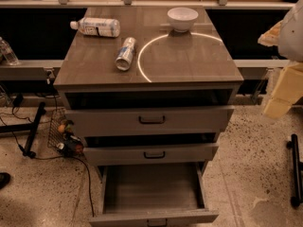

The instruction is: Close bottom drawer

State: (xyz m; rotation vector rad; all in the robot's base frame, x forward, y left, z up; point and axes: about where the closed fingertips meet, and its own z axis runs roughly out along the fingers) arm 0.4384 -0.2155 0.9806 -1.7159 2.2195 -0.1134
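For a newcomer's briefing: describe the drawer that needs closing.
Find the grey wood-grain cabinet topped by a white bowl, left of the hand at the right edge. Of its three drawers, the bottom drawer sits lowest and is pulled out farthest, its inside showing.

The bottom drawer point(151, 190) is grey wood-grain (dark handle point(157, 222)), the bowl point(182, 18) white, the pincer point(281, 93) at the right edge cream.

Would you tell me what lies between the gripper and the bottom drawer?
In the camera view, only bare speckled floor separates the gripper, at the right edge, from the pulled-out bottom drawer.
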